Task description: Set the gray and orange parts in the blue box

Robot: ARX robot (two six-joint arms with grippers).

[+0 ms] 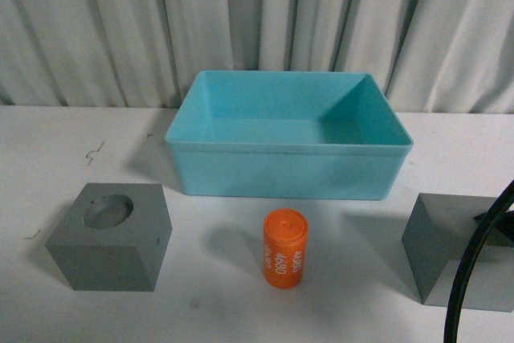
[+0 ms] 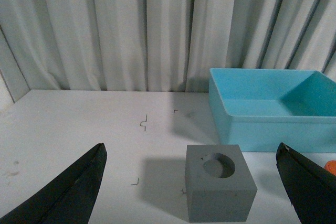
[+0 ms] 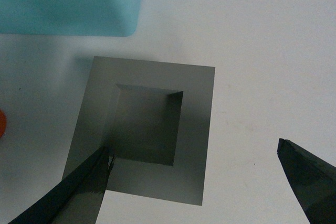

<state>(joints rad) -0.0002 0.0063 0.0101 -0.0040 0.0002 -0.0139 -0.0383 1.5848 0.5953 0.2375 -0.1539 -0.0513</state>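
Note:
The blue box [image 1: 289, 147] stands at the back middle of the white table, and I see nothing inside it. A gray cube with a round recess [image 1: 108, 234] sits front left. The orange cylinder [image 1: 285, 248] with white numbers stands upright in front of the box. A gray cube with a square recess [image 1: 454, 251] sits front right. My left gripper [image 2: 191, 148] is open, held above the table with the round-recess cube [image 2: 219, 182] some way ahead of it. My right gripper [image 3: 194, 146] is open above the square-recess cube [image 3: 197, 129], one finger over its edge.
Gray curtains hang behind the table. A black cable [image 1: 474, 271] arcs across the front right corner of the front view. The blue box [image 2: 273, 114] lies just beyond the left cube, and the box's corner [image 3: 68, 3] lies near the right cube.

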